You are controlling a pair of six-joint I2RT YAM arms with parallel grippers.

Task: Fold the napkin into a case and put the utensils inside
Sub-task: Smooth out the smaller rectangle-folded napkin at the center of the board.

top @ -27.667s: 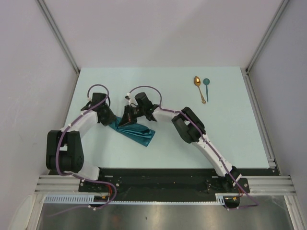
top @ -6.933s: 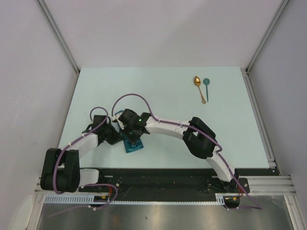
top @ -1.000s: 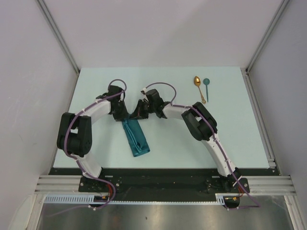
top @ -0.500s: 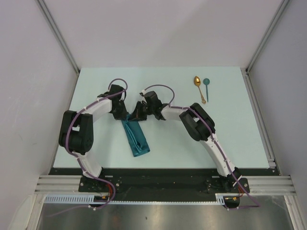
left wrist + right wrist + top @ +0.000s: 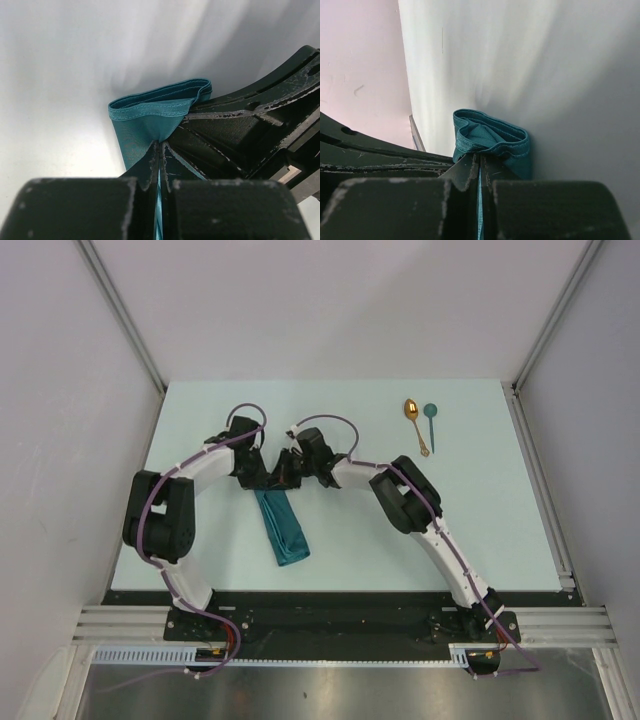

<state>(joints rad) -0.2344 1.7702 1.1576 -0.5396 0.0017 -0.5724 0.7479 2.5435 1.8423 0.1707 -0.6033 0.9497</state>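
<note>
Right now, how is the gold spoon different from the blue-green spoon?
The gold spoon is shiny metal; the blue-green spoon is plain coloured. The gold spoon's bowl is oval, the blue-green spoon's is rounder. The gold spoon lies slanted, the blue-green spoon straight, so their handle tips nearly meet. Both are slim and lie side by side on the table, bowls at the far end, away from the case.
</note>
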